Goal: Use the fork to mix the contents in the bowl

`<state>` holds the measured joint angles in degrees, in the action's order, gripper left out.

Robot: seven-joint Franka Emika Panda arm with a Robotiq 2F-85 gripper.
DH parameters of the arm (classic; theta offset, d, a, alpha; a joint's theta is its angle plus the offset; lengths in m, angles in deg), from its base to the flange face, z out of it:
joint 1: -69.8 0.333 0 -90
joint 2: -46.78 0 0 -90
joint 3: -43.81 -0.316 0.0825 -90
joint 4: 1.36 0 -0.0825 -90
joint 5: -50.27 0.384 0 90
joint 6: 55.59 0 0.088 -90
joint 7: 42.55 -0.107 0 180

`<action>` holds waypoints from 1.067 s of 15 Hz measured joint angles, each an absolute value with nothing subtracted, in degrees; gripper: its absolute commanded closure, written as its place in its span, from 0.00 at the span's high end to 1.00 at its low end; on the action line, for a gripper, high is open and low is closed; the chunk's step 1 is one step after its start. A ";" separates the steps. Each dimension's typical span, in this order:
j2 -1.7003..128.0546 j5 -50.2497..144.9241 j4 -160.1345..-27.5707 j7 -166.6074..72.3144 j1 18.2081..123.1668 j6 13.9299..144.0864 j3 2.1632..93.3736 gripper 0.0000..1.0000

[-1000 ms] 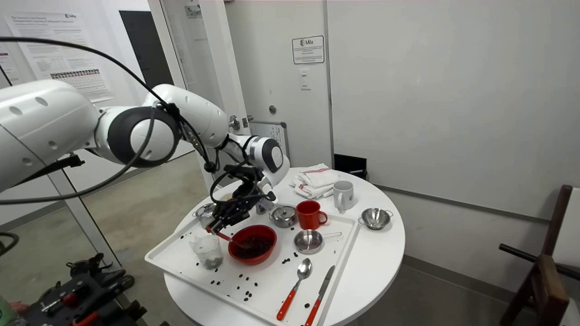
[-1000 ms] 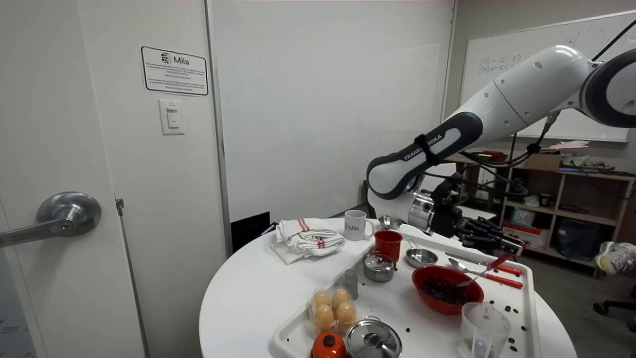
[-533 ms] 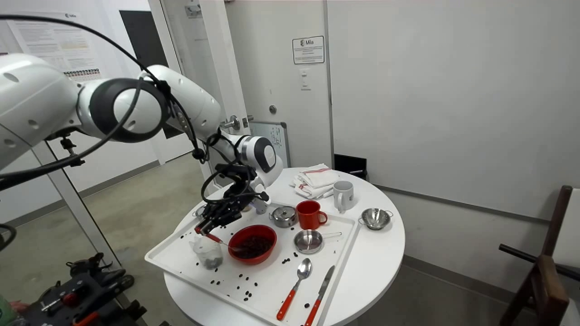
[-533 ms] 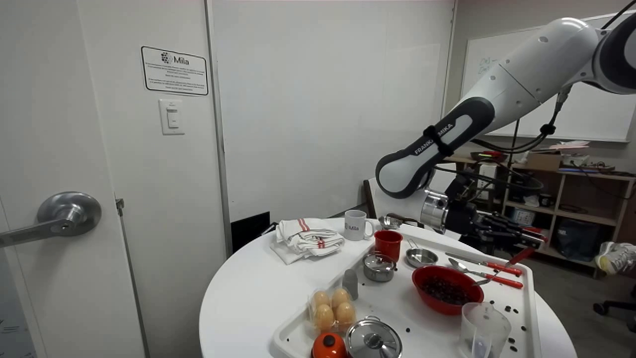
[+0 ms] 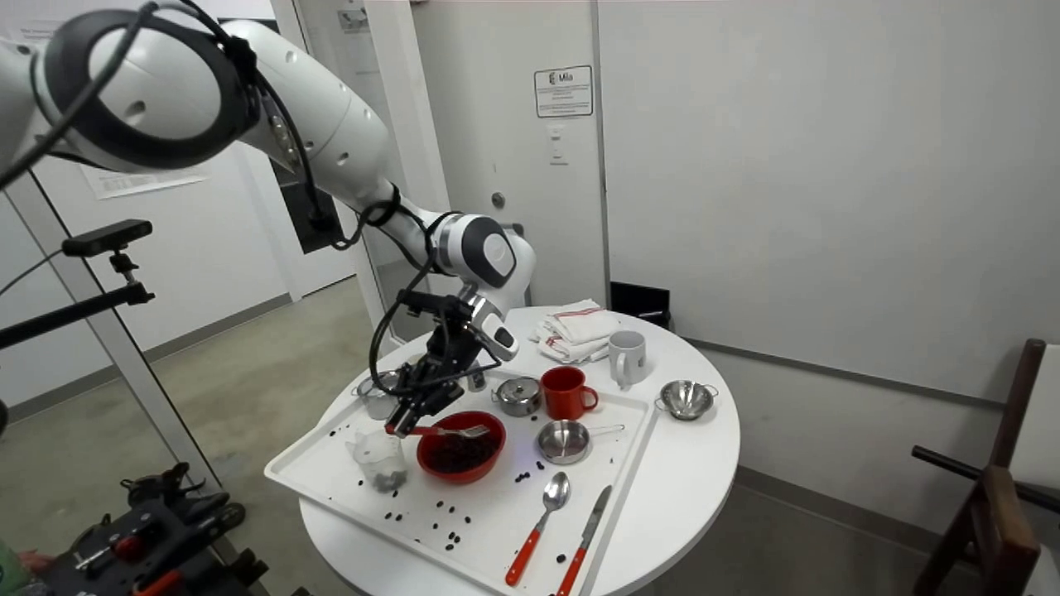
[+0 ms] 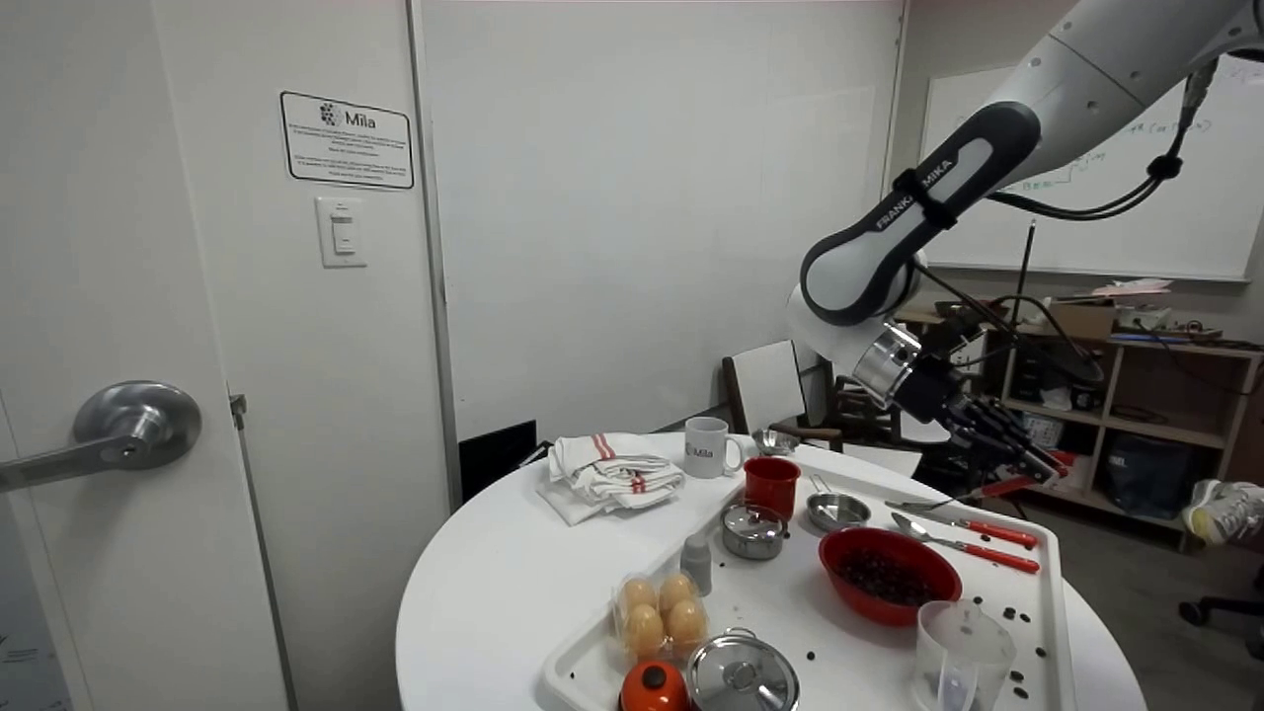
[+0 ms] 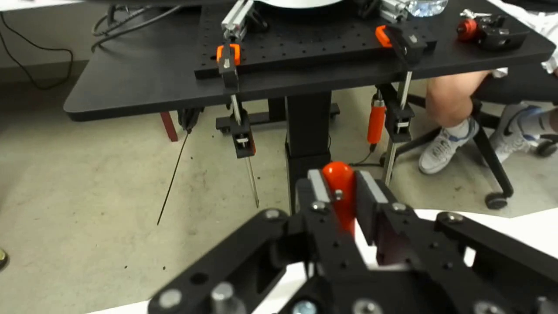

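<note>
“Fingers apart or together?”
“Clamped on the red-handled fork, which is apart from the bowl.”
“And where's the bowl?”
“Near the fingers but lower, on the tray, with the dark contents inside. Folded towels lie farther from the fingers, on the table.”

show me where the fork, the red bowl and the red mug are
Fork (image 7: 342, 197): in the wrist view, on its red handle.
Red bowl (image 6: 884, 614): in an exterior view, on its outer wall.
Red mug (image 5: 564, 399): in an exterior view, on its body.
</note>
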<state>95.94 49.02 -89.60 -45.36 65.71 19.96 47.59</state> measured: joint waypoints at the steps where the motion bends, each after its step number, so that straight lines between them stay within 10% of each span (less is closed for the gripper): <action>1: 94.36 49.46 -92.21 -45.34 64.90 22.64 47.90 0.08; 16: 83.14 48.46 -122.34 -42.71 61.35 52.69 50.41 0.08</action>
